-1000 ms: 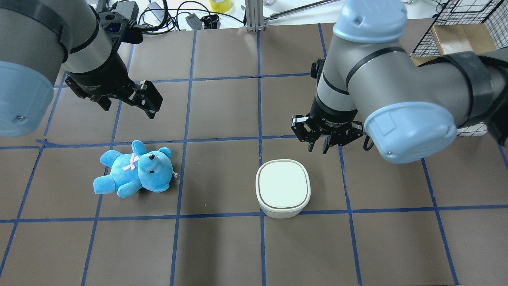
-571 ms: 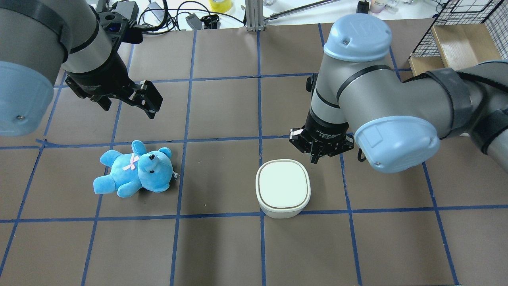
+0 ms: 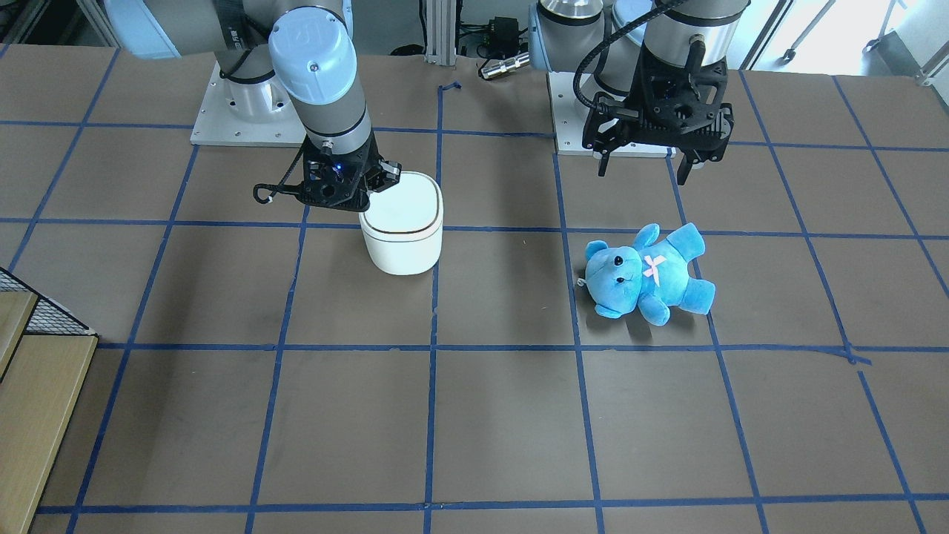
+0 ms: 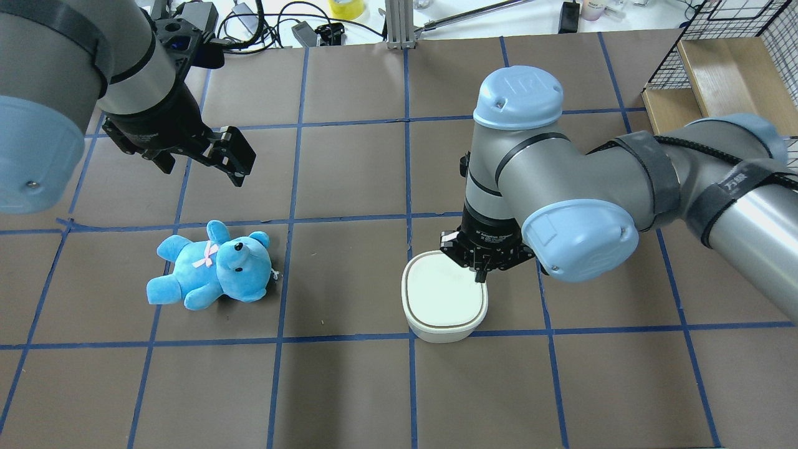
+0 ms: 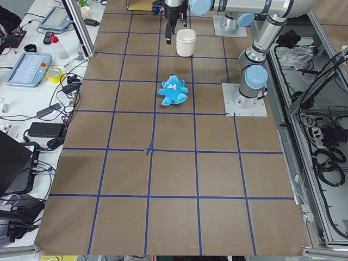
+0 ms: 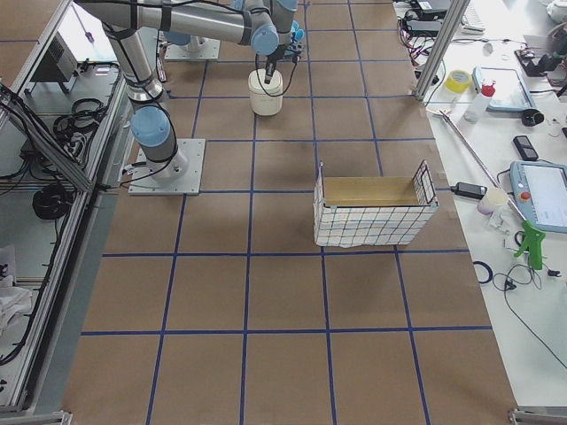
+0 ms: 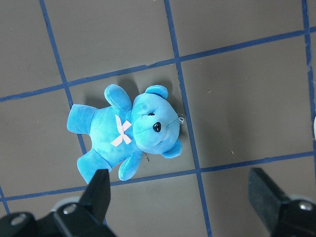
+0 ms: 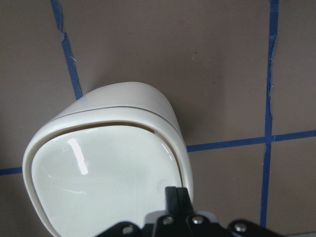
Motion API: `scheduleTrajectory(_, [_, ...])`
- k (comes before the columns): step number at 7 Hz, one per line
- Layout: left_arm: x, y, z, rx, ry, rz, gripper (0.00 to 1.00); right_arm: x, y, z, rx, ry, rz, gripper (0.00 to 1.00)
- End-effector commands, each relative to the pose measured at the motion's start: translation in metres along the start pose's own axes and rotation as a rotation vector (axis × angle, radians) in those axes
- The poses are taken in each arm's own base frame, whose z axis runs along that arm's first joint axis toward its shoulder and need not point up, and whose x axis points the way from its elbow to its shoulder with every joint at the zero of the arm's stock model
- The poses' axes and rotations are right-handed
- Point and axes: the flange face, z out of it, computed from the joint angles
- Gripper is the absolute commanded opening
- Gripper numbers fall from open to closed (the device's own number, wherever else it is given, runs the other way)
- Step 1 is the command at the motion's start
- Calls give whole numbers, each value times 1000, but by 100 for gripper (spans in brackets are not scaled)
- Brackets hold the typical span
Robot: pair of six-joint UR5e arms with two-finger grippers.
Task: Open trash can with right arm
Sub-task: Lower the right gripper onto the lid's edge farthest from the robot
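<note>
The white trash can (image 4: 444,299) stands right of the table's middle, also in the front view (image 3: 404,222) and the right wrist view (image 8: 108,182). Its lid lies down, with a thin dark gap along one edge in the wrist view. My right gripper (image 4: 480,274) is shut, fingers together and pointing down. The tip sits at the lid's far right corner (image 8: 176,197), and the mount glows blue (image 3: 337,169). My left gripper (image 4: 199,163) is open and empty, above and beyond a blue teddy bear (image 4: 212,274), also in the left wrist view (image 7: 128,133).
A wire basket with a cardboard liner (image 4: 717,56) stands at the table's far right corner, also in the right view (image 6: 372,208). Cables and small devices (image 4: 262,25) lie past the far edge. Blue tape lines grid the brown table (image 4: 349,386).
My right arm came down toward me and left, onto the trash can's far right corner. Its fingers went from apart to shut. The left arm and the teddy bear stayed still.
</note>
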Motion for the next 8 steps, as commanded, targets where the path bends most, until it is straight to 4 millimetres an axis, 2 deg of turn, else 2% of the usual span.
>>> scheduleTrajectory(1, [0,0,0,0,0,0,100,-1,2,6,-19,-11,-2,5])
scheduleTrajectory(5, [0,0,0,0,0,0,100,0,7,27,-36,-29,-10,6])
scheduleTrajectory(8, [0,0,0,0,0,0,100,0,6,30,-38,-26,-10,7])
